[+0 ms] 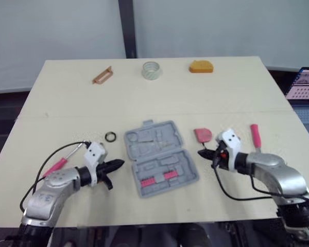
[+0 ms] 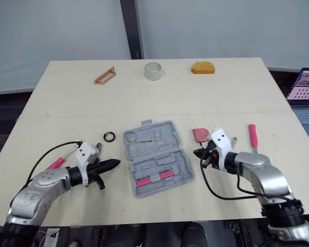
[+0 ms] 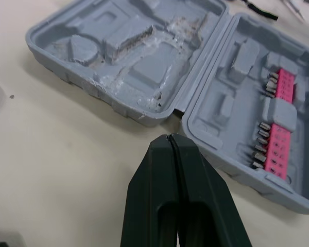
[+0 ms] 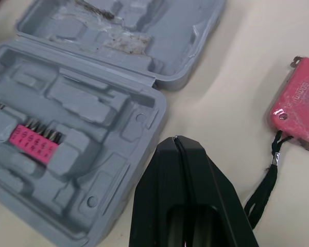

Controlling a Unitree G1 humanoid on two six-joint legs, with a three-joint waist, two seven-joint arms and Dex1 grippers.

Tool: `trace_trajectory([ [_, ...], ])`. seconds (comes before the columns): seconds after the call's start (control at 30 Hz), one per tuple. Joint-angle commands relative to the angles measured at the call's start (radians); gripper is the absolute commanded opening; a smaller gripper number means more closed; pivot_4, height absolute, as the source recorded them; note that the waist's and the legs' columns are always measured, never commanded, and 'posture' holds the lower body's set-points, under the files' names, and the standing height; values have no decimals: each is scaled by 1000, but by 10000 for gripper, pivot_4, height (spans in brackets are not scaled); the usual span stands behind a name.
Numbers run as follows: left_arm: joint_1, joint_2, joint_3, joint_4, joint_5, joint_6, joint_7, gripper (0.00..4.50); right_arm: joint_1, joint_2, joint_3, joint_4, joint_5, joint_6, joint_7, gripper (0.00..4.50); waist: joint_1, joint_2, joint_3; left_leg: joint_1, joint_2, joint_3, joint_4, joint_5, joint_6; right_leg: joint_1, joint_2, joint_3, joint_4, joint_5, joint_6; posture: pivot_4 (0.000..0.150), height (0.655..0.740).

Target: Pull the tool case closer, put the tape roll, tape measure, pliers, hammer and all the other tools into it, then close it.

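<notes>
The grey tool case [image 1: 159,157] lies open in the middle of the table, with pink bit strips [image 3: 279,118] in its near half. My left gripper [image 1: 119,164] is shut and empty, its tip just off the case's left edge near the hinge [image 3: 175,110]. My right gripper [image 1: 201,153] is shut and empty too, close to the case's right side. A red tape measure [image 4: 300,105] with a black strap lies right beside it. A small black ring [image 1: 110,136] sits left of the case. A pale tape roll [image 1: 151,70] stands at the far edge.
A red-handled screwdriver [image 1: 59,163] lies by my left arm, and another red-handled tool [image 1: 255,136] lies on the right. At the far edge are a brown handle-shaped tool [image 1: 102,75] and an orange object [image 1: 201,66]. A laptop [image 1: 304,85] sits off the table's right side.
</notes>
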Motion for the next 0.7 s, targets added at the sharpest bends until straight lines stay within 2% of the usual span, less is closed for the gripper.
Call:
trace_trajectory([
  [0.03, -31, 11, -29, 28, 23, -4, -28, 516, -38, 16, 26, 51, -34, 1, -6, 0, 0, 0, 0, 0, 0, 0, 0, 0, 0, 0, 0, 0, 0, 0, 0, 1500, 7400],
  [0.47, -145, -14, -96, 137, 83, -28, -69, 516, -147, 85, 87, 212, -99, -61, 39, 0, -3, 0, 0, 0, 0, 0, 0, 0, 0, -1, 0, 0, 1, 0, 0, 1500, 7400],
  [0.7, -144, -25, -119, 150, 101, -35, -80, 516, -201, 134, 107, 298, -134, -102, 49, 0, -14, 0, 0, 0, 0, 0, 0, 0, 0, -1, 0, 0, 2, 0, 0, 1500, 7400],
])
